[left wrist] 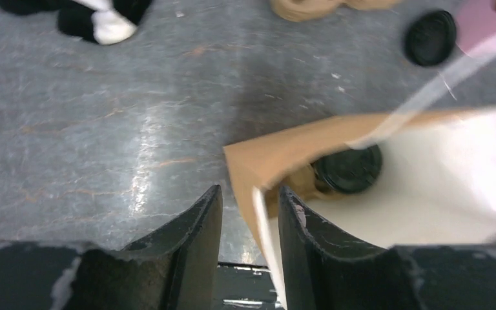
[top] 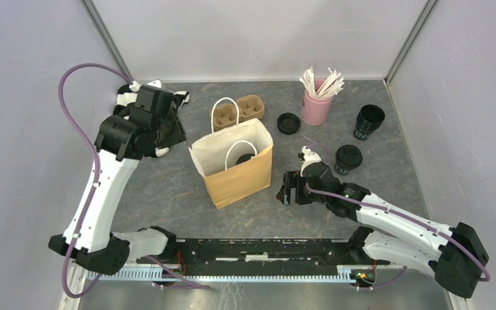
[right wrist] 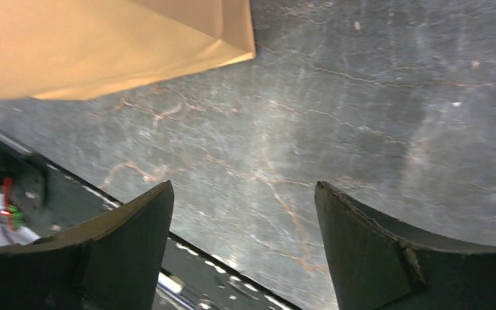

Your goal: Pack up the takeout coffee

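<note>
Takeout coffee: one lidded cup (top: 348,158) stands on the table (top: 168,194), right of the paper bag (top: 242,177). An open cup (top: 368,121) stands further back near the right wall, its mouth bare. A loose lid (top: 289,123) lies flat just left of the pink cup (top: 315,111) of white sticks (top: 321,81). Inside the bag another black lid (left wrist: 349,169) shows low down; whatever is under it is hidden. The bag is upright, mouth open, handles up. The carrier tray (top: 237,111) sits behind the bag. My right gripper (right wrist: 244,194) is spread wide, holding nothing, low over bare table between the bag and the lidded cup. My left gripper (left wrist: 250,194) is at the bag's left corner, jaws apart by a narrow gap, with the bag rim showing between them. I can't tell if they touch it.
</note>
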Available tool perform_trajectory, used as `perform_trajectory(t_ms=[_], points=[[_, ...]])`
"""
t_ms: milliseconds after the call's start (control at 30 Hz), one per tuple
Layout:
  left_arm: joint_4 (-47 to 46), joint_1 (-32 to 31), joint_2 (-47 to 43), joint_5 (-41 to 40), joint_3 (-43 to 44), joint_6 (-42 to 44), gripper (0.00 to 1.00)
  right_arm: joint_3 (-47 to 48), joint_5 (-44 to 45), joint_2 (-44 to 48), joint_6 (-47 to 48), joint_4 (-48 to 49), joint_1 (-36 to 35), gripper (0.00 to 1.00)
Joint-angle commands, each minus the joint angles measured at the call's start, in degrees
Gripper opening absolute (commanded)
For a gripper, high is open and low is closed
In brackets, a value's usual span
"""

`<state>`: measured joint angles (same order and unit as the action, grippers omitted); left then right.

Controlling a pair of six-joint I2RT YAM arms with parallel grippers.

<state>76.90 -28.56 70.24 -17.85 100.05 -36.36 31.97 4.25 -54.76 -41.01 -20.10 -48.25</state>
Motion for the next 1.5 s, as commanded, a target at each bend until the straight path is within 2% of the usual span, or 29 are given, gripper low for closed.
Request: perform_trajectory(t_ms=[0,67,133,267,367,533,700,933,1133,1333,1467], points=[[-7.66,13.42,1.39,6.23,-7.77,5.04,0.45,-0.5,-2.63,-1.6,-9.49,10.42,0.2,0.89],[-12.75,19.59,2.3,13.87,-12.0,6.04,0.49,-2.29,-4.02,-2.01,-12.3,13.76,0.18,0.9],[-18.3,23.15,3.73,20.39,-15.58,6.65,0.5,-4.2,-6.13,-2.55,-15.24,16.74,0.15,0.9],[-27.85,24.41,9.06,30.67,-21.18,7.33,0.49,-7.13,-8.37,-5.16,-21.92,21.85,0.22,0.9],[-34.08,24.42,11.58,34.43,-25.9,8.09,0.44,-8.03,-9.79,-8.68,-24.01,26.13,0.17,0.87],[-38.59,24.3,14.36,38.76,-33.57,9.56,0.35,-4.73,-7.05,-13.51,-21.87,24.78,0.16,0.85],[-43.61,24.01,12.07,42.49,-43.25,8.23,0.29,-2.81,-5.31,-17.53,-20.74,25.28,0.17,0.78],[-45.17,21.39,4.86,41.39,-53.02,5.08,0.26,0.97,-4.6,-22.79,-18.33,26.11,1.21,0.72],[-47.56,19.97,-3.52,41.93,-60.76,-1.13,0.24,5.62,-2.5,-27.42,-13.43,23.06,3.36,0.72],[-50.66,14.69,-15.08,37.83,-70.24,-14.48,0.24,10.82,-3.94,-32.47,-7.27,21.83,4.95,0.73],[-54.89,8.58,-22.56,34.54,-76.22,-25.68,0.24,15.04,-5.79,-36.3,-4.04,21.4,5.53,0.73]])
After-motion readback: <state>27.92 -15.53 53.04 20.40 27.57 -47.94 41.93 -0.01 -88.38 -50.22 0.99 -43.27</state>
